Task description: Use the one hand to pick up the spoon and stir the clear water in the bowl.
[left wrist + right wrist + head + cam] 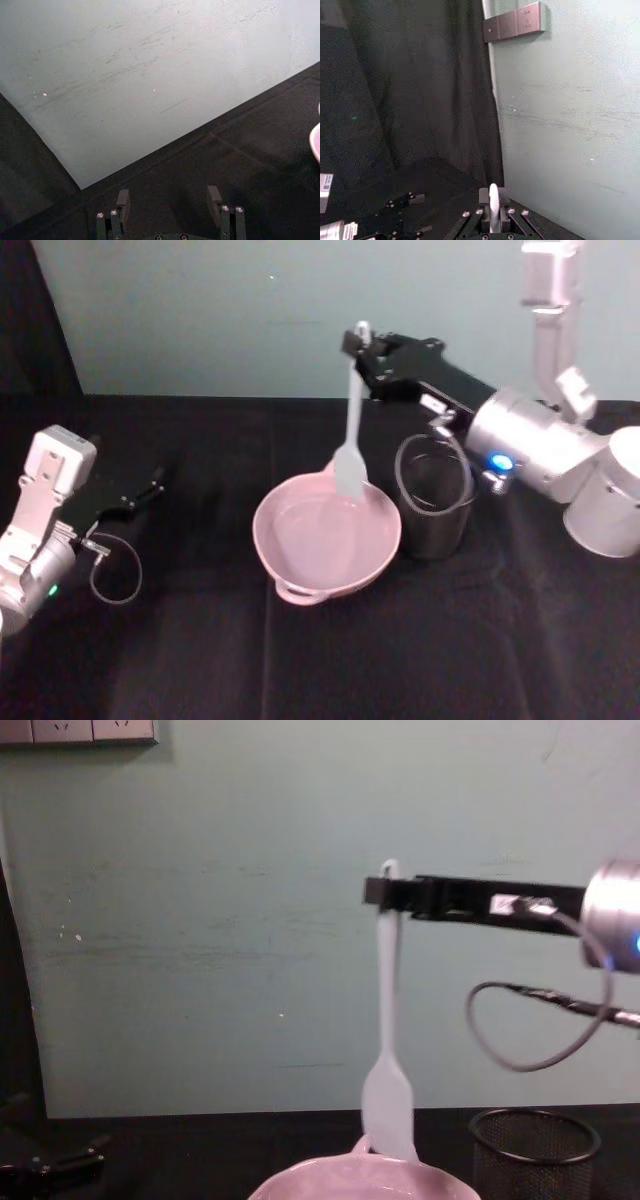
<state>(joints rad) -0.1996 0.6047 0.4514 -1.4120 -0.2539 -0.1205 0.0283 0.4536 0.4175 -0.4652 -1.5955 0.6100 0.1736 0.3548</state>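
Dim, even room light; black tablecloth swallows shadows. Soft sheen on pink bowl rim, blue ring light glows.

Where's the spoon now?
The spoon hangs upright from the right gripper, centre-right in the head view, blade at the bowl's far rim, left of the mesh cup. The left gripper idles far left.
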